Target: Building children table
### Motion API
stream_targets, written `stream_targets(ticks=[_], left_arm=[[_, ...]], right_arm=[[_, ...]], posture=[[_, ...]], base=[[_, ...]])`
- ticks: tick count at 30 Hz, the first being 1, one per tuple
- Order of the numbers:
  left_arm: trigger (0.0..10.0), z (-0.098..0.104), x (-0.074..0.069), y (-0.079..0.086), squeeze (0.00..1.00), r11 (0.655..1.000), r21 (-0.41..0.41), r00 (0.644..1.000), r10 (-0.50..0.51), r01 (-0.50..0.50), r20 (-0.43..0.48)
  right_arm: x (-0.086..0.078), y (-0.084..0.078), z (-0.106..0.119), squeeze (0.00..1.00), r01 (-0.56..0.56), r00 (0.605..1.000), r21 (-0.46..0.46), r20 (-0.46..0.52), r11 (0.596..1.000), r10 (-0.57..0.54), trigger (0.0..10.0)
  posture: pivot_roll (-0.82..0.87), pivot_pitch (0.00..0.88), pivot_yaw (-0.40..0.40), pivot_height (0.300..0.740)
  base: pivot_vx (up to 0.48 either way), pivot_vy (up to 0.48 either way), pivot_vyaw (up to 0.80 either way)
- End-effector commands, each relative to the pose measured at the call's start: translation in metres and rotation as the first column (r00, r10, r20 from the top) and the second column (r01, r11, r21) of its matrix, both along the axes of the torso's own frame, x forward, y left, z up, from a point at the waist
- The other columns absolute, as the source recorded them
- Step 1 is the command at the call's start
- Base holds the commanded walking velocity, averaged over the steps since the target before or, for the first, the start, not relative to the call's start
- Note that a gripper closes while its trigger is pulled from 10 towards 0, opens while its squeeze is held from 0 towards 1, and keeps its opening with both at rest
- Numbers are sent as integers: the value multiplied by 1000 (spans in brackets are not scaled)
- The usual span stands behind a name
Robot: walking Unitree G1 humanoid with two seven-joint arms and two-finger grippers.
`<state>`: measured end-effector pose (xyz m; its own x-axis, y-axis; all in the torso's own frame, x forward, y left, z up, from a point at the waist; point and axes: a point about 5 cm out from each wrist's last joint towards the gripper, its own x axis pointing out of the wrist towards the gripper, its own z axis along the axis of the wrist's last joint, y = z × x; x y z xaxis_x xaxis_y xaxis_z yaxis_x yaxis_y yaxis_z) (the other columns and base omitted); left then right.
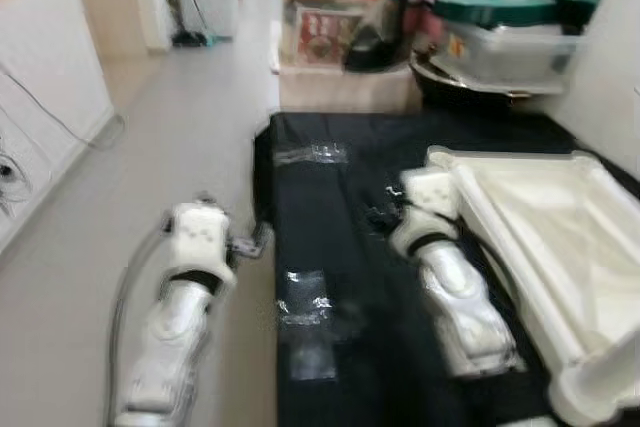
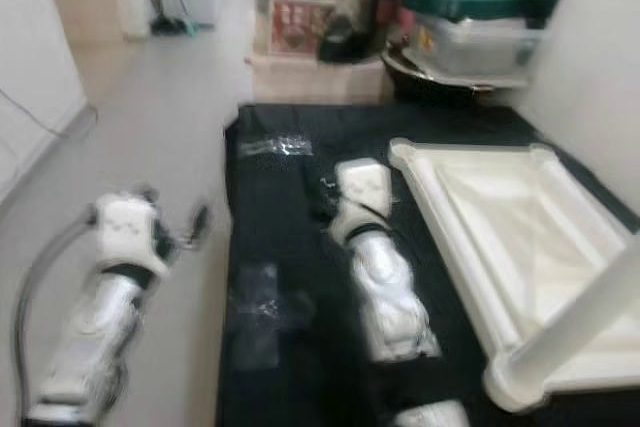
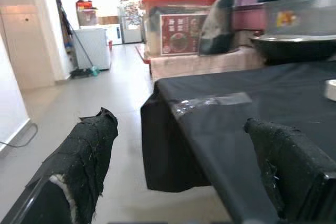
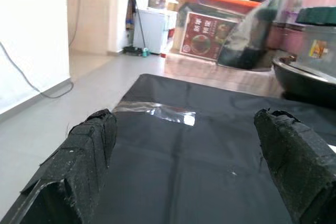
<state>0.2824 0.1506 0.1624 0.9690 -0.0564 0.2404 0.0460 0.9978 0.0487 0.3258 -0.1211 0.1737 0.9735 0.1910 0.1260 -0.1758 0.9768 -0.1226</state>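
Tabletop (image 2: 520, 247), white and upturned with one leg (image 2: 560, 342) fitted at its near corner, lay on the black-covered bench (image 1: 330, 207) at the robot's right. Right end effector (image 4: 189, 166) hung over the black cover, just left of the tabletop, fingers spread and empty. Left end effector (image 3: 184, 171) hovered off the bench's left edge above the floor (image 1: 150, 157), likewise spread and empty.

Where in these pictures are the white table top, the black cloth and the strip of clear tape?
White table top (image 1: 540, 217), left eye view, on its sunken underside.
Black cloth (image 4: 210, 166), right wrist view, on its flat middle.
Clear tape (image 4: 157, 113), right wrist view, on the shiny strip's middle.
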Motion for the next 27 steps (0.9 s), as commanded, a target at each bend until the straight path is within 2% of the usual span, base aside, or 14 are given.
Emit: stream_targets(ticks=[1,11,27], left_arm=[[10000,0,1,-8,0,1000,3,1000,-24,24,-1],[10000,-2,2,-9,0,1000,11,1000,-21,21,-7],[10000,-3,2,-12,0,999,-5,999,-33,33,-5]], right_arm=[[0,-11,-2,0,38,999,-15,0,999,-38,10000],[0,-11,-4,0,34,999,-21,-5,999,-34,10000],[0,-10,-10,0,27,999,-41,-20,999,-28,10000]], posture=[[-24,0,-80,740],[-26,0,-81,740],[-32,0,-85,740]], base=[[0,0,0],[0,0,0],[0,-446,0]])
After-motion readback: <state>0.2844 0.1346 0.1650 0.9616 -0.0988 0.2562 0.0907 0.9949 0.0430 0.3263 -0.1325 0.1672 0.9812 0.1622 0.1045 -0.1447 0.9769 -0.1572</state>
